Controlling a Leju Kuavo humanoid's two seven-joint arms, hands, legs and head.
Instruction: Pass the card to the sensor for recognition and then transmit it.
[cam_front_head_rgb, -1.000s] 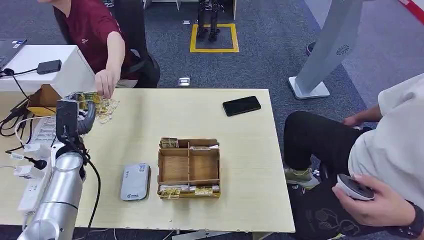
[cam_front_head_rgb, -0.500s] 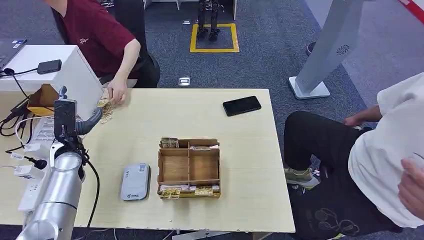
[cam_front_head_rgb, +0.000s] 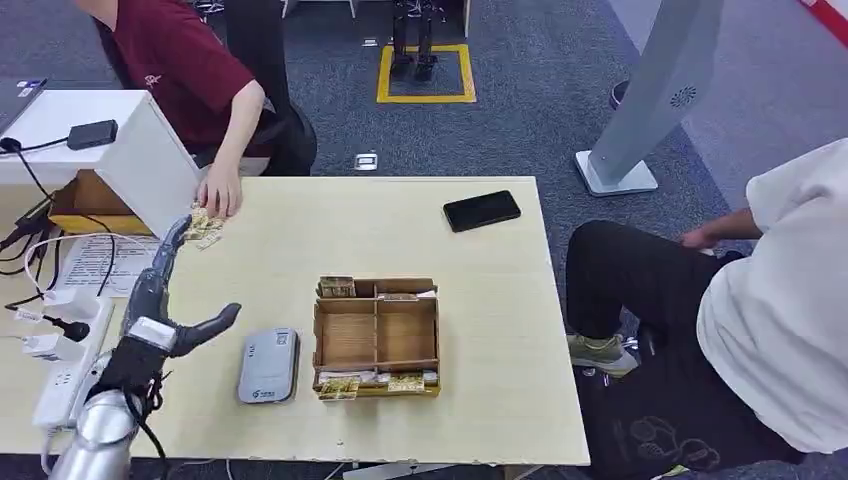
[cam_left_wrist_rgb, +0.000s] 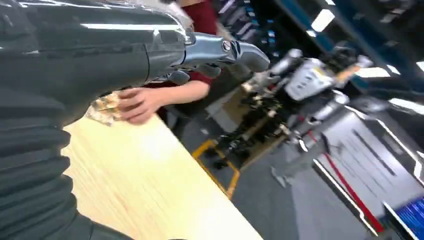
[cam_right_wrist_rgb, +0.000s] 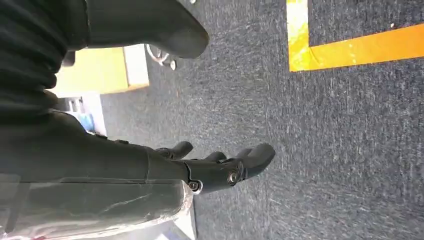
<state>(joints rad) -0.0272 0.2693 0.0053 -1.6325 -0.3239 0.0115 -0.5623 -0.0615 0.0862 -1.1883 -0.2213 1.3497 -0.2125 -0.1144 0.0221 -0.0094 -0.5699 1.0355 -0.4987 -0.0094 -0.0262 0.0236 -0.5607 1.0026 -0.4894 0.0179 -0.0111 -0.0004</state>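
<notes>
Hovering above the near-left part of the table (cam_front_head_rgb: 480, 300), the left hand (cam_front_head_rgb: 160, 300) is seen with fingers spread and nothing held. Cards (cam_front_head_rgb: 205, 225) lie in a loose pile at the far-left table edge, straight ahead of the fingertips, under a person's hand (cam_front_head_rgb: 220, 190). The sensor (cam_front_head_rgb: 270, 365) sits just beside the left hand, toward the tray (cam_front_head_rgb: 378, 335). The right hand (cam_right_wrist_rgb: 215, 167) hangs over carpet, fingers loosely apart, empty. Left is judged the nearer hand; a forward reach is needed.

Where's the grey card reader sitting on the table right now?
In the head view, the flat grey card reader lies on the light wooden table near its front edge, just left of the brown compartmented wooden box and right of the robot's left hand.
</notes>
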